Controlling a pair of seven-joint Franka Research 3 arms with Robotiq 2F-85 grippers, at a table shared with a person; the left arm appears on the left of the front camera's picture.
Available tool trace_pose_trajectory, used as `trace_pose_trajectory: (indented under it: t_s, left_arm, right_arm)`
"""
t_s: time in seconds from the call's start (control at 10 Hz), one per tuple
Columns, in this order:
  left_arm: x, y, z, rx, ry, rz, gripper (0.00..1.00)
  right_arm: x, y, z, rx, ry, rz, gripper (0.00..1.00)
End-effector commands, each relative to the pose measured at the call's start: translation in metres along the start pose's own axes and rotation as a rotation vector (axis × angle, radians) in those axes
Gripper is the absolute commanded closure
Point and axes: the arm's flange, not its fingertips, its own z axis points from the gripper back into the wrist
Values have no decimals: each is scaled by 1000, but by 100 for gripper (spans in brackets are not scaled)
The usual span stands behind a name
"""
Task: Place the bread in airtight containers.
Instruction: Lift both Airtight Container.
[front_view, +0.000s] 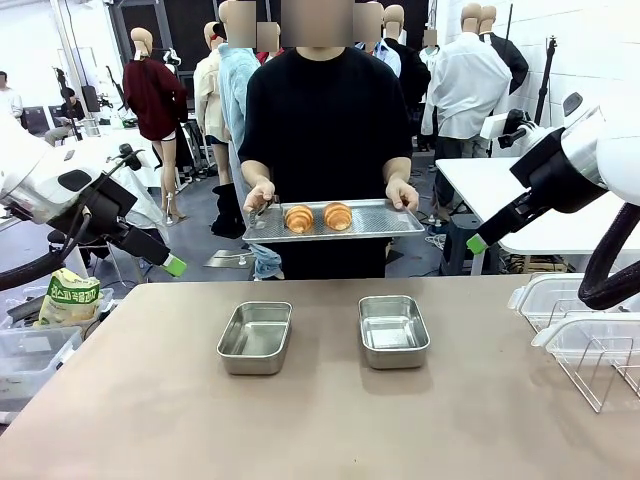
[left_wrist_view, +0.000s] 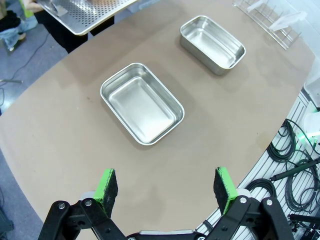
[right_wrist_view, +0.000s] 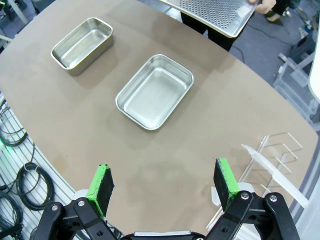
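Observation:
Two golden croissant-like bread rolls (front_view: 300, 217) (front_view: 338, 215) lie on a perforated metal tray (front_view: 380, 222) that a person holds in both hands beyond the table's far edge. Two empty steel airtight containers sit on the brown table, one left of centre (front_view: 255, 337) (left_wrist_view: 141, 103) (right_wrist_view: 83, 44) and one right of centre (front_view: 393, 330) (left_wrist_view: 213, 44) (right_wrist_view: 155, 90). My left gripper (front_view: 172, 264) (left_wrist_view: 166, 188) hovers open above the table's left edge. At the right side, raised off the table, my right gripper (front_view: 478, 242) (right_wrist_view: 163, 184) is open too. Neither holds anything.
Clear plastic lids (front_view: 548, 296) lean in a wire rack (front_view: 600, 366) at the table's right edge. A green-and-yellow snack bag (front_view: 68, 298) and clear bins sit off the left side. The tray's top side shows beyond the far edge. Cables (left_wrist_view: 295, 170) hang below the near edge.

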Motion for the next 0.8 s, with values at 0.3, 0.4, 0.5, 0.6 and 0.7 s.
trace_pose_trajectory:
  t_s: [0.3, 0.4, 0.5, 0.6, 0.7]
  left_arm:
    - [-1, 1, 2, -17, -8, 2, 0]
    - [-1, 1, 2, -17, -8, 2, 0]
    - [0, 0, 0, 0, 0, 0, 0]
    - [0, 0, 0, 0, 0, 0, 0]
    - [0, 1, -4, -20, 14, 14, 0]
  right_arm:
    - [-2, 0, -1, 11, 0, -1, 0]
    - [-2, 0, -1, 11, 0, -1, 0]
    - [-2, 0, -1, 11, 0, -1, 0]
    - [-2, 0, -1, 11, 0, -1, 0]
    - [-2, 0, -1, 11, 0, -1, 0]
